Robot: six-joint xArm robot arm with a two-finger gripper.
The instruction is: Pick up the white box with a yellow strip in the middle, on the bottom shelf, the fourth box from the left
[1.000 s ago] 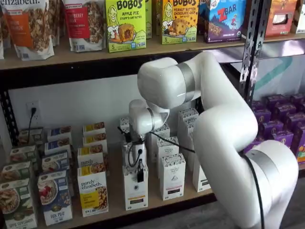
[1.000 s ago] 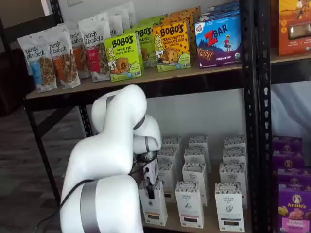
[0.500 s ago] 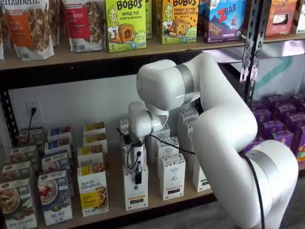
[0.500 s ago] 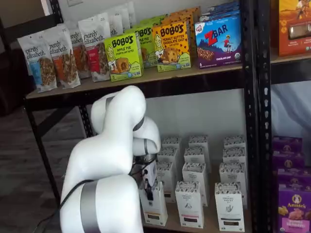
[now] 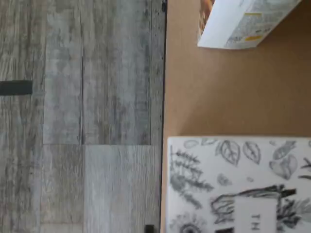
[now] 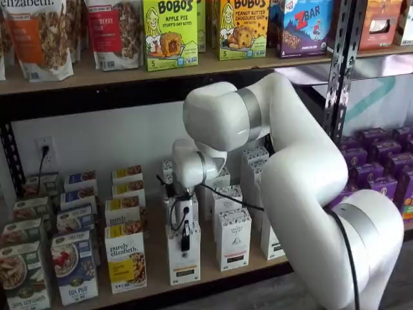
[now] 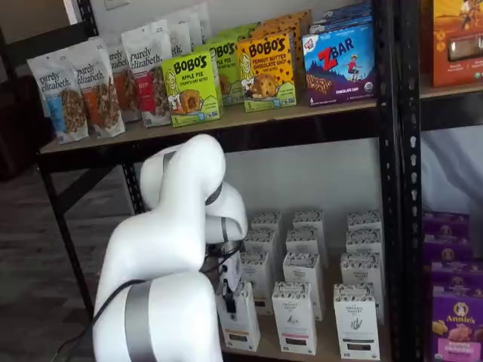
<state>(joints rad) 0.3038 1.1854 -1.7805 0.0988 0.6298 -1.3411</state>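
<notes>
White is the colour of the tall thin box (image 6: pixel 184 256) that the robot is busy with. It stands at the front of the bottom shelf (image 6: pixel 155 258), a light wooden board in a black metal frame. In a shelf view it is just to the right of the "purely elizabeth" box (image 6: pixel 126 258) with the yellow panel. More white boxes (image 6: pixel 233 237) like it stand in rows beside it and behind it.

The gripper (image 6: pixel 185 235) comes straight down onto the top of the white box. I see one black finger (image 6: pixel 186 236) lying against the front of the box, near its top. I cannot see the other finger, so I cannot tell if they are squeezing the box or standing apart. The same black finger (image 7: pixel 231 296) shows in the other shelf view too, against the same box (image 7: pixel 240 323). A thin black cable (image 6: pixel 226 197) runs from the gripper across to the big white arm (image 6: pixel 290 168).

The camera on the wrist looks down on the top of a white box (image 5: pixel 238 184) with dark leaves drawn on it. It also sees the brown board (image 5: pixel 218 92), the grey wood floor (image 5: pixel 82 116), and a corner of another box (image 5: pixel 243 24).

On the upper shelf (image 6: pixel 129 70) stand granola bags (image 6: pixel 39 35) and green and yellow BOBO'S boxes (image 6: pixel 170 32).
</notes>
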